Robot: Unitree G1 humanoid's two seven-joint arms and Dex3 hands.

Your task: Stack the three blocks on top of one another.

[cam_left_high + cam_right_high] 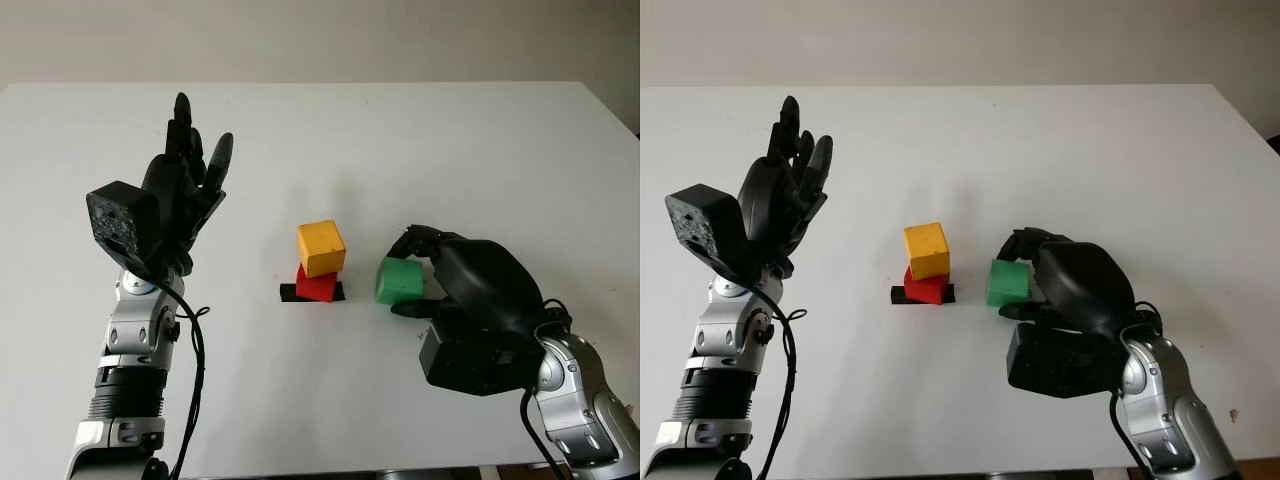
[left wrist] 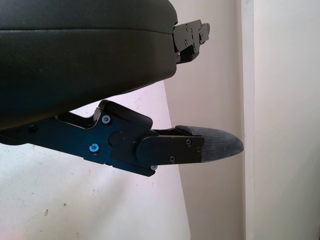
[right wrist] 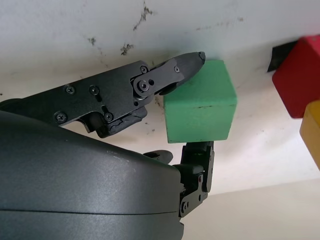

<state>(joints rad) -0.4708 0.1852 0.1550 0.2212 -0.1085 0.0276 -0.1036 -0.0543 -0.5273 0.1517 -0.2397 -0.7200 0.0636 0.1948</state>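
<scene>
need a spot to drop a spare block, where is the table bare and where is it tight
Bare: the table behind the yellow block, and the stretch between the raised, open left robot hand and the stack. Tight: the gap between the red block and the green block, which the right robot hand grips.

Red block (image 1: 316,285): top mostly hidden under yellow block (image 1: 321,247); in the right wrist view both are cut off by the picture's edge, only a corner of each showing. Black tape strip (image 1: 290,292): middle covered by red block, just its ends visible. Green block (image 1: 401,280): right side and rear hidden by right hand (image 1: 415,272); whether block sits on worktop (image 1: 420,140) or is lifted slightly can't tell. Right hand's fingers (image 3: 175,70): partly behind its own shell in the head views. Left hand (image 1: 185,185): palm side faces away from the head cam. Both forearms cut by the bottom edge.
</scene>
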